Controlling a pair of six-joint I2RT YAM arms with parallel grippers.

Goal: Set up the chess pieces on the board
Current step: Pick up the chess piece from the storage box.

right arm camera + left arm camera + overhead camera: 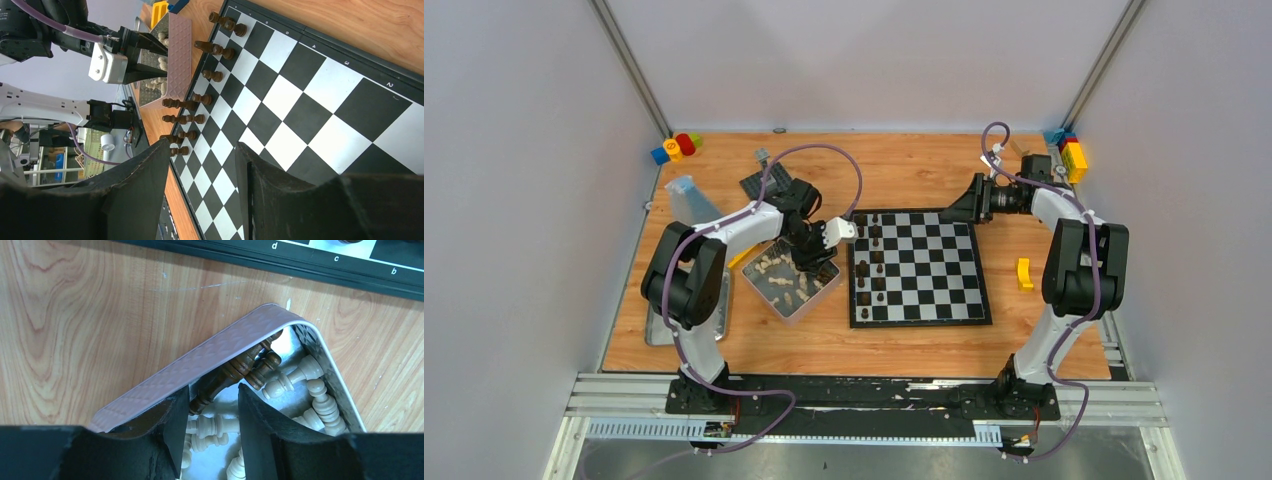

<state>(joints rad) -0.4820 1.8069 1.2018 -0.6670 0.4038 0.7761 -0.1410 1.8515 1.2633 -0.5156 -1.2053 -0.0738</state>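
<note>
**Desk:** What room do you have round the edges?

**Operator:** I see the flat square board (929, 270) of black and silvery-white checks, black-bordered, about midway across the orange wood-grain table (904, 160). A bare strip of wood runs between its 9 o'clock border and the shiny rectangular metal tin (200, 360). A wider strip lies at its 6 o'clock. A small yellow plastic brick (1024, 273) sits apart at its 3 o'clock.

**Desk:** And the tin?

**Operator:** A rounded corner points at the board, and the outer wall is dimpled with a pinkish sheen. Inside, cream chess pieces (300, 372), turned and knobbly, lie tumbled on their sides. A few dark brown chess pieces (235, 371) are jammed along the wall at that corner. More dark ones stand upright in two files on the board's 9 o'clock side.

**Desk:** Grippers?

**Operator:** My left gripper (212, 390) is down inside the tin, jaws part-way apart and gripping nothing. One dark piece's base lies between the black fingers (170, 430), just beside one of them. Whether they touch, I cannot tell. My right gripper (202, 145) hangs over the board's 1 o'clock corner, jaws likewise apart, nothing between them.
</note>
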